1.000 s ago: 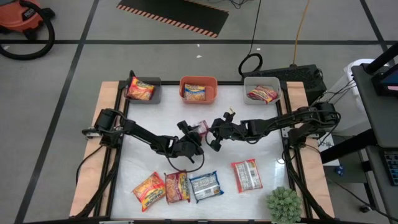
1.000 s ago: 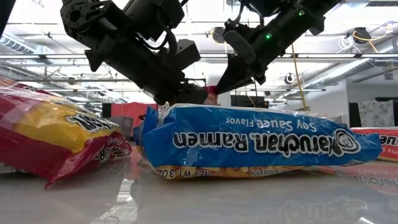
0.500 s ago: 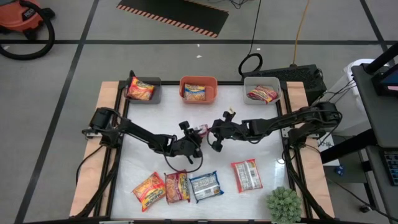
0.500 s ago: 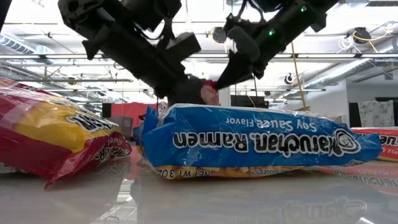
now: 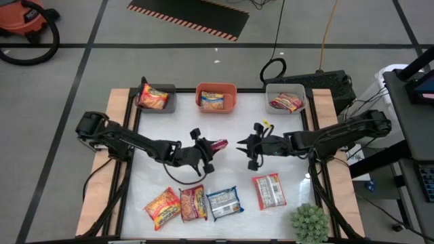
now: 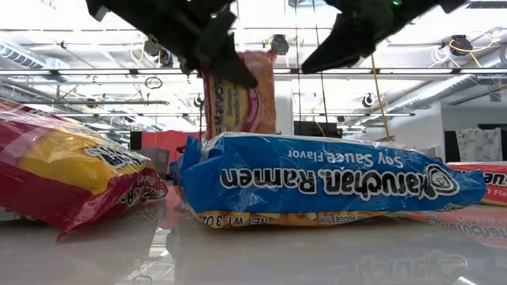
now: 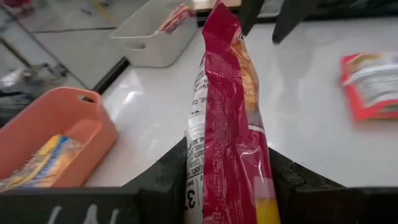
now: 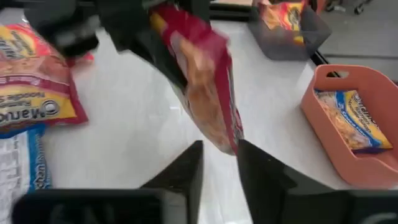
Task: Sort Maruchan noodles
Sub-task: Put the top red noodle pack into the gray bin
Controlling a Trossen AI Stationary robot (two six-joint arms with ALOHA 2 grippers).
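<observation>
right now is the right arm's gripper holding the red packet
No, the flat red plastic ramen packet is pinched between the left gripper's dark fingers, while the right gripper stands apart from it with nothing between its fingers.

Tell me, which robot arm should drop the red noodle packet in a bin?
Probably the left. Its end effector grips the red packet; the right end effector is open and empty, apart.

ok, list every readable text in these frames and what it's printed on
"Maruchan Ramen", upside down: blue packet, low view.
"Soy Sauce Flavor", upside down: same packet.
"NET WT. 3 OZ", upside down: its lower edge.
"Maruc...", partial: red-and-yellow packet, right wrist view.
"3": red packet in the left hand.
Print on all other packets: too small or blurred.
</observation>
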